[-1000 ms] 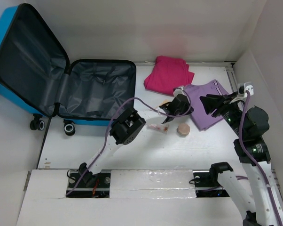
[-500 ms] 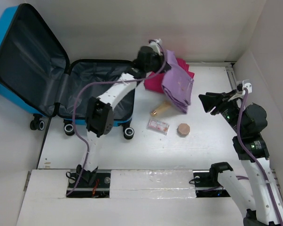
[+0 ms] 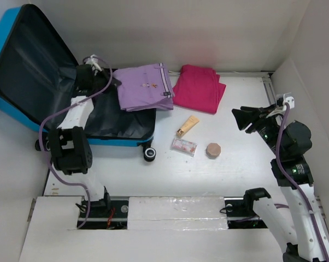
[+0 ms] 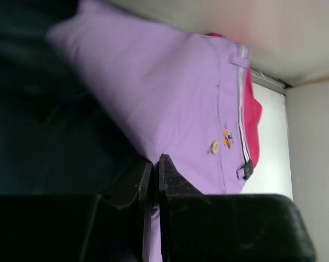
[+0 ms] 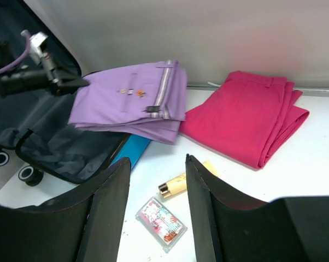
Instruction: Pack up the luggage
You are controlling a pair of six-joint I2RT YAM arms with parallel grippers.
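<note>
The suitcase point(image 3: 1, 54) lies open at the left end of the table point(image 3: 246, 169). Its lid leans back at the far left and its lower half lies flat, dark lining up, with one black wheel point(image 3: 149, 154) at the near right corner.

Left gripper point(image 4: 155, 159) – jaws pinched together on the left edge of the purple garment point(image 3: 145, 86), a thin fold of cloth caught between the fingers. The left arm reaches out over the flat half of the suitcase.

The purple garment is folded and spread over the far right corner of that half. Its right part overhangs the rim and reaches the edge of the pink garment point(image 3: 197, 87), which lies folded on the table just beside the suitcase.

Right gripper point(image 5: 157, 161) – jaws about half open, nothing between them. It hangs above the right side of the table, well apart from the suitcase, pointing toward the clothes.

On the table between the two arms lie a small tube point(image 3: 187, 125), a flat packet point(image 3: 184, 146) and a tan disc point(image 3: 213, 149), near one another
</note>
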